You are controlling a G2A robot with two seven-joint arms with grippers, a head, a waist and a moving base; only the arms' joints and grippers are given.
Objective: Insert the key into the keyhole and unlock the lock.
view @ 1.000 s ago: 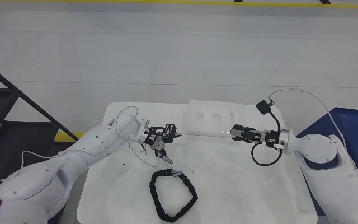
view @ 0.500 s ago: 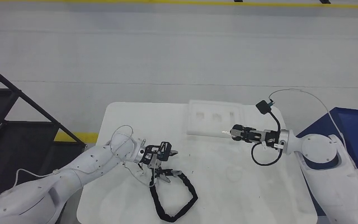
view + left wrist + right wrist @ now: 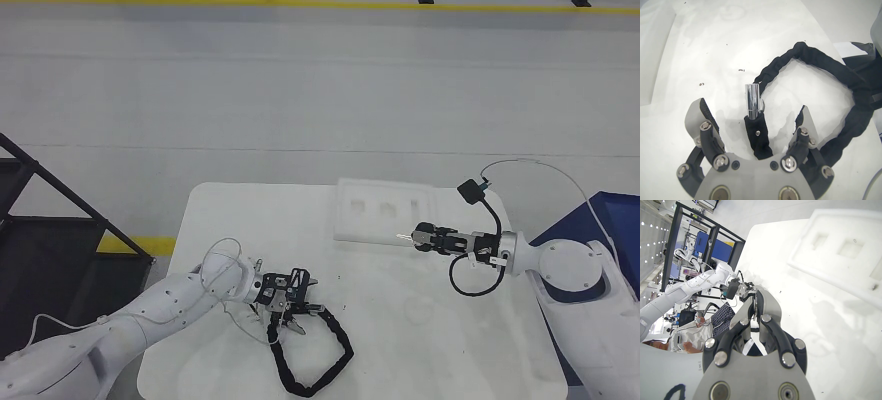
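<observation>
our left gripper [image 3: 752,106] straddles the lock [image 3: 752,96], fingers wide open, to steady it; our right gripper [image 3: 756,296] pinches the key [image 3: 402,237] ready.

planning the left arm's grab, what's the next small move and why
Probably close the left gripper on the black sleeve behind the lock cylinder: its open fingers straddle the sleeve, with nothing gripped yet.

The lock [image 3: 346,350], a chain in a black fabric sleeve, lay flat in a loop toward 7 o'clock on the table [image 3: 460,340], its chrome cylinder [image 3: 752,101] at the loop's 11 o'clock. The key [image 3: 402,237], a thin silvery sliver, sat pinched in the right gripper [image 3: 414,238] around 1 o'clock, tip pointing to 9 o'clock.
</observation>
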